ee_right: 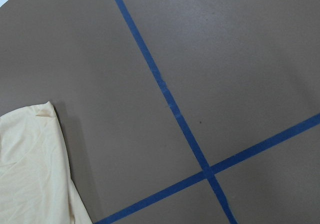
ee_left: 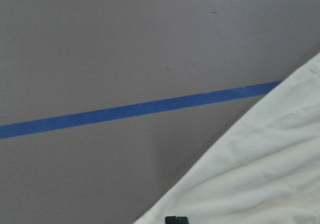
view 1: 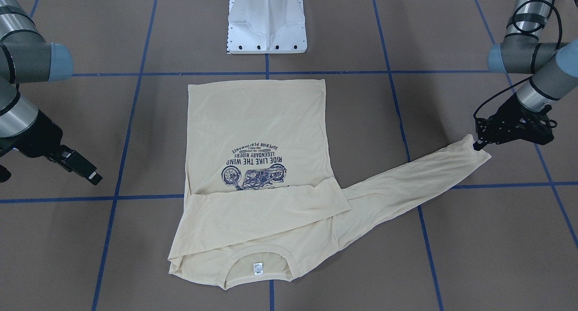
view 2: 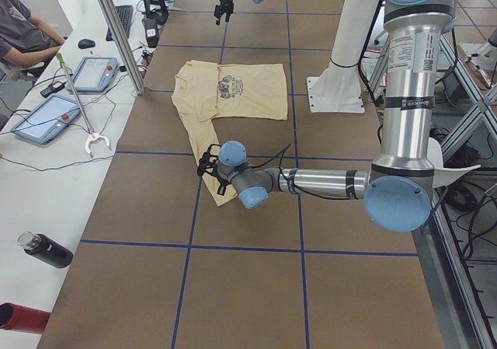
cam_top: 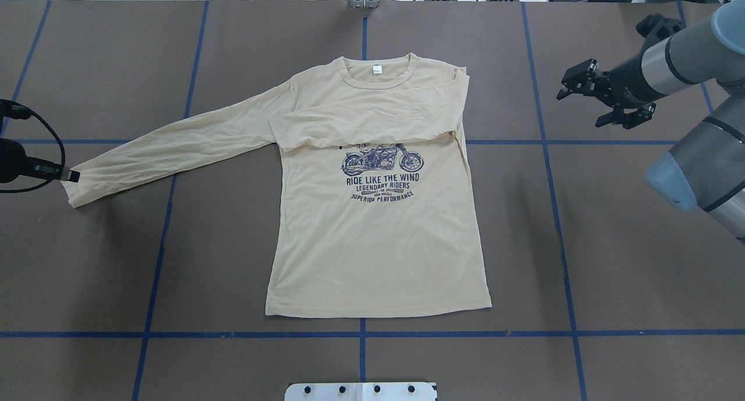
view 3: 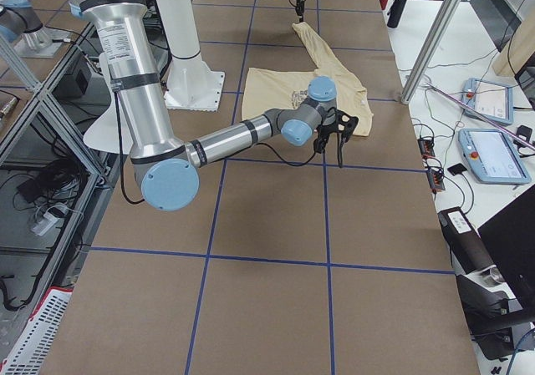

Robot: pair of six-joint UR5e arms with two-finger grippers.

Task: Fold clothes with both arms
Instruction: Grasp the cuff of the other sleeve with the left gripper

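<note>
The shirt (cam_top: 378, 255) is pale yellow, with a navy print (cam_top: 381, 174) — a motorcycle above lines of capital letters — and a white tag (cam_top: 377, 70). The table (cam_top: 628, 261) is brown, crossed by a grid of blue tape (cam_top: 465, 334). The left arm (view 1: 526, 58) and right arm (view 1: 22, 60) are silver and grey, with light blue caps (view 1: 61, 62). The base (view 1: 266, 31) is white.

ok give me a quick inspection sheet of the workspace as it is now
surface: brown table, blue tape grid
job's things: yellow long-sleeved T-shirt print up, one sleeve folded across chest, other sleeve stretched sideways
clutter: nothing seen
grippers: left gripper at the stretched sleeve's cuff, grip unclear; right gripper open, off the shirt
cables: black cable looped by left wrist
surroundings: white pedestal base; pendants and black bottle on side bench
</note>
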